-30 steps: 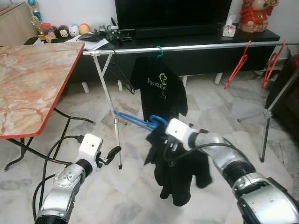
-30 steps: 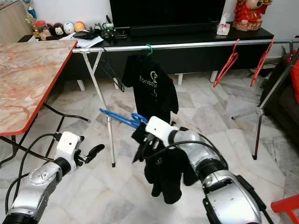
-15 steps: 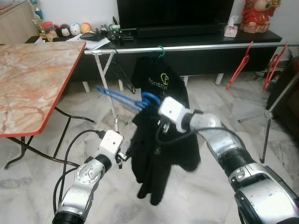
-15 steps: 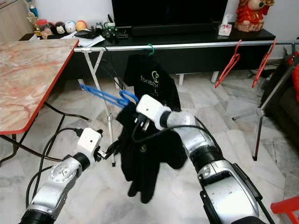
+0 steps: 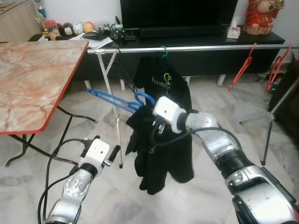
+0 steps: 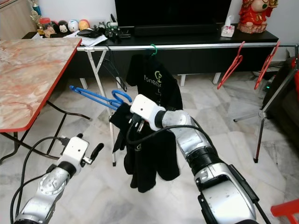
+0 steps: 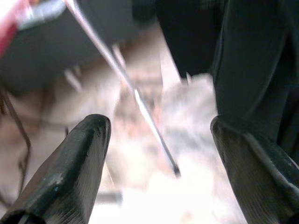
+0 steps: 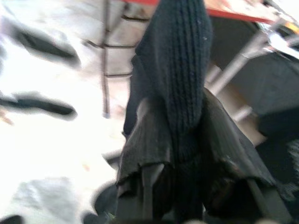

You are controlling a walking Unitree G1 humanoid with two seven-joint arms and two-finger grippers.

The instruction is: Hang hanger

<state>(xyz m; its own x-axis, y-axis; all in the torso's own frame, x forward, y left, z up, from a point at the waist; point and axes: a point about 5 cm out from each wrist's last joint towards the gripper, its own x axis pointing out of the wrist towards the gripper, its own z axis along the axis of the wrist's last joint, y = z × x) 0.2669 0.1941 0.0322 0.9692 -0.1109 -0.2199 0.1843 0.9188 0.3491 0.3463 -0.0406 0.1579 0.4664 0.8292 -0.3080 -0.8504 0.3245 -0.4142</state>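
Biggest worry here: the black garment (image 5: 161,149) was bunched and lopsided on the blue plastic hanger (image 5: 119,99), so it looked like it could slide off on the way up to the silver metal clothes rail (image 5: 205,47), or the hook could snag the black logo T-shirt (image 5: 164,86) already hanging there. The right gripper (image 5: 152,125) was clamped onto the hanger through the fabric, holding it below the rail, near the rack's leg. The left gripper (image 7: 156,149) sat low with its fingers spread, holding nothing.
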